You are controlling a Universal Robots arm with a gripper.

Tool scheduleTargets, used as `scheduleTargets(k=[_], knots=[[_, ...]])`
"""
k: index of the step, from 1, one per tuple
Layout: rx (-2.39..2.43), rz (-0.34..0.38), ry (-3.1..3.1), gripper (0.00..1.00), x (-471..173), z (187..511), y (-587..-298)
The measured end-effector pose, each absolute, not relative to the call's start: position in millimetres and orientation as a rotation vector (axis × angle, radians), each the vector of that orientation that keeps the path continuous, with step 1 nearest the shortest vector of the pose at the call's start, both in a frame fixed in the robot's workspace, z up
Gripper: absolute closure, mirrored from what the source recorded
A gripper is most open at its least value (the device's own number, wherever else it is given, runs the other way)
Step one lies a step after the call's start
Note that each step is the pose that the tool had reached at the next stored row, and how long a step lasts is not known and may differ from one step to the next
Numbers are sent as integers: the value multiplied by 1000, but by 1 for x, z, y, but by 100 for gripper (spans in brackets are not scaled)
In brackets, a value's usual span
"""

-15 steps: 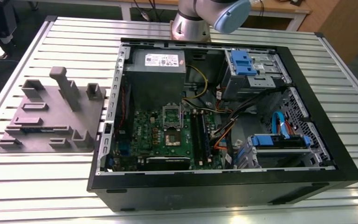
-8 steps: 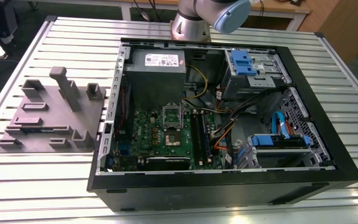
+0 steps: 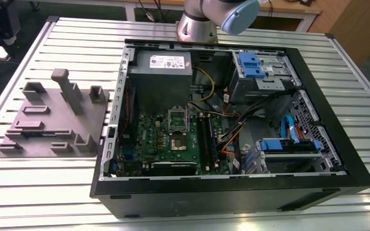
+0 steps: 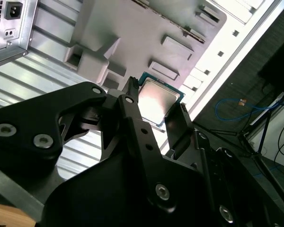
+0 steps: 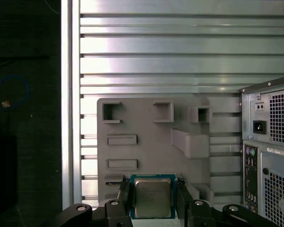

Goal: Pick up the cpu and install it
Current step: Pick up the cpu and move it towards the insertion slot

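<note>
Silver-topped and teal-rimmed, the cpu sits pinched between the black fingers of the tool — closed onto two opposite edges and held above the gray fixture plate on the slatted tabletop. In the exterior view, that plate lies at nine o'clock from the open computer case.
</note>
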State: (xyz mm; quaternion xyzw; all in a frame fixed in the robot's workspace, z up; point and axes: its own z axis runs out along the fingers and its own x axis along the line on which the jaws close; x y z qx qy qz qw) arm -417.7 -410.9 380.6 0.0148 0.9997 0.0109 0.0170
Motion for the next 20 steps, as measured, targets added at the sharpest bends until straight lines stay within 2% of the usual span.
scheduleTargets(k=[20], knots=[[46, 34, 3107, 53, -410, 381, -411]])
